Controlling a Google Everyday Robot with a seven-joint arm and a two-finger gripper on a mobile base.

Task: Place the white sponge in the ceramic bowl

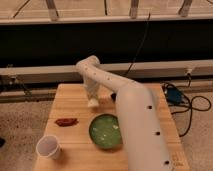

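Note:
The green ceramic bowl [105, 131] sits on the wooden table [75, 107], near its front middle. My white arm reaches over the table from the lower right and bends at the back. The gripper [93, 101] hangs down over the table, behind and a little left of the bowl. A small white block, seemingly the white sponge [93, 104], shows at the gripper's tip, above the wood. The arm hides the bowl's right edge.
A white cup [48, 147] stands at the table's front left corner. A small reddish-brown object [66, 121] lies left of the bowl. Blue gear and black cables [176, 96] lie off the table's right side. A dark wall with a rail runs behind.

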